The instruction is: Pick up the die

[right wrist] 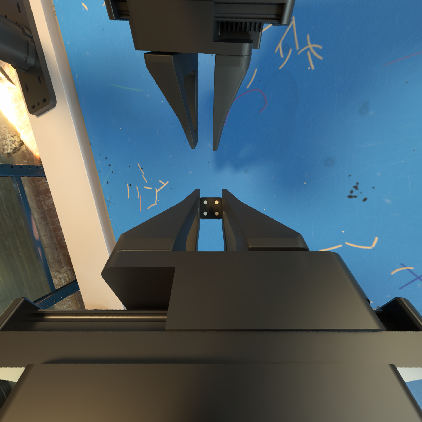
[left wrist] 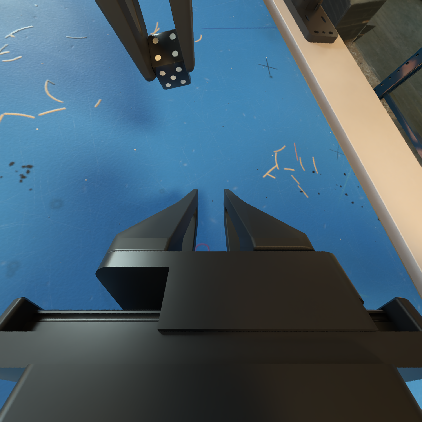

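The die (right wrist: pixel 210 208) is black with pale pips. My right gripper (right wrist: pixel 210 190) is shut on it, near the fingertips, with the four-pip face toward the camera. In the left wrist view the die (left wrist: pixel 169 59) hangs between the right gripper's (left wrist: pixel 170 73) two fingers, clear of the blue table (left wrist: pixel 205 137), with a shadow on the table below it. My left gripper (left wrist: pixel 210 190) is empty, its fingers a narrow gap apart, and hovers over the table. It faces the right gripper tip to tip (right wrist: pixel 204 148), a short distance away.
The blue table top is scratched and marked with orange lines (left wrist: pixel 290 169) and black specks (left wrist: pixel 22 171). A pale table edge (left wrist: pixel 354 118) runs along one side, with a dark arm mount (left wrist: pixel 319 27) on it. Blue shelving (right wrist: pixel 20 205) stands beyond the edge.
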Tool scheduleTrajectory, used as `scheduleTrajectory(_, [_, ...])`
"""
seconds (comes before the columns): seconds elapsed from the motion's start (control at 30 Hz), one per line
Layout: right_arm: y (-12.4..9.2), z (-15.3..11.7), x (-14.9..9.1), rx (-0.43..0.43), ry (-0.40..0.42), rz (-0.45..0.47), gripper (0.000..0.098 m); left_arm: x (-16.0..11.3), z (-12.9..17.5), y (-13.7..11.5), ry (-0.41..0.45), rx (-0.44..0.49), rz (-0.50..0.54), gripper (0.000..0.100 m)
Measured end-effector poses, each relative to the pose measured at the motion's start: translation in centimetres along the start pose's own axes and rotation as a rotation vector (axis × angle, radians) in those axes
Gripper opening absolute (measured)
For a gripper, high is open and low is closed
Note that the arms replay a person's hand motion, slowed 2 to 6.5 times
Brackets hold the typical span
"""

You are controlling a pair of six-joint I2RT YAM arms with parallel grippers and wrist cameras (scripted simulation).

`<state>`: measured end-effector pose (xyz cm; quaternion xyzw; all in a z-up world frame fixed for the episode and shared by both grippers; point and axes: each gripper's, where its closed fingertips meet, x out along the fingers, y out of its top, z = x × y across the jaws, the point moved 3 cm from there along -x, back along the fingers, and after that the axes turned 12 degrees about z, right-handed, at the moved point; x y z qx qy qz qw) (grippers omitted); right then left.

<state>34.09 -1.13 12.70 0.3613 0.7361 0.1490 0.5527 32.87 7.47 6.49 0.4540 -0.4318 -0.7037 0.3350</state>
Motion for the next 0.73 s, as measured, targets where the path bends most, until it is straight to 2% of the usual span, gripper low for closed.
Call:
scheduleTrajectory(0.27, [-0.1,0.0,0.4,0.002,-0.008,0.001,0.0156,0.1,-0.1,-0.1,0.011,-0.003,-0.012,0.019])
scheduleTrajectory(0.73, [-1.4,0.4,1.3,0.073,0.006,0.126,0.0156,0.3,-0.6,-0.8,0.049,-0.024,-0.068,0.019])
